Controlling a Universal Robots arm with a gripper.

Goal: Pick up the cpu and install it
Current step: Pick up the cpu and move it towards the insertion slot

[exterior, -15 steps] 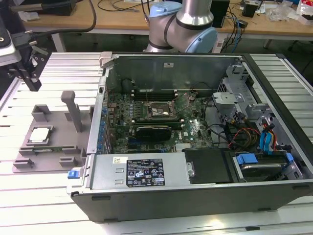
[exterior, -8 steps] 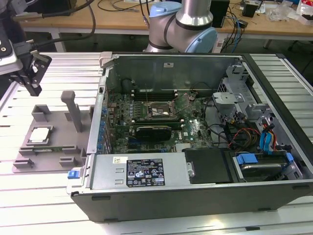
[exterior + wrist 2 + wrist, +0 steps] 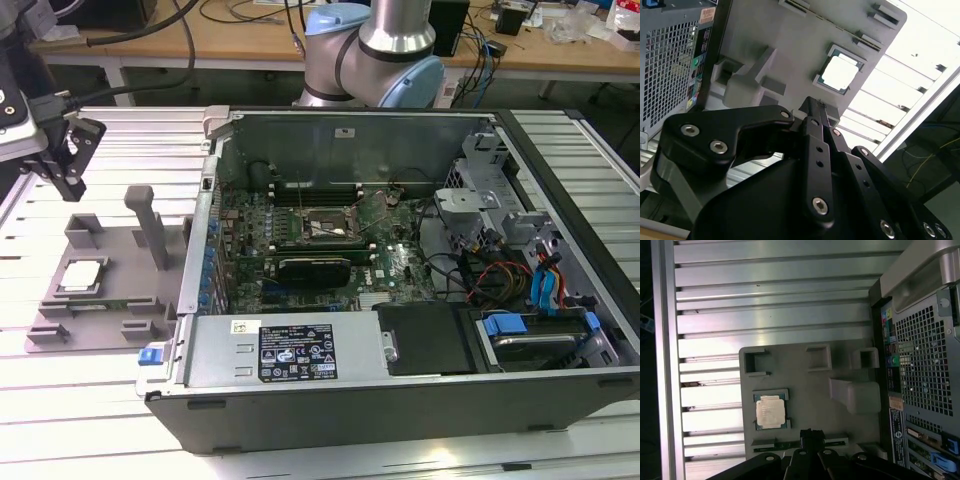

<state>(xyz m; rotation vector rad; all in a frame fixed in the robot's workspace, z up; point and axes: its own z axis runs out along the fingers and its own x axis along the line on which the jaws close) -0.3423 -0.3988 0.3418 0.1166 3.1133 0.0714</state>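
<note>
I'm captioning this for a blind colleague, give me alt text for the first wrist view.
The cpu sits in a recess of a grey fixture plate on a slatted metal table, with the black gripper, shut and empty, in the foreground. A computer case's perforated rear panel stands beside the plate.

Gripper (image 3: 814, 104) aloft, angled down, fingers (image 3: 818, 131) prob. together.

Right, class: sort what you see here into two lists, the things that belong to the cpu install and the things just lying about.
Belongs to the job:
cpu
plate it rests on
gripper
socket on the motherboard

Just lying about:
power supply
drive cage
blue cables
desk behind
</note>
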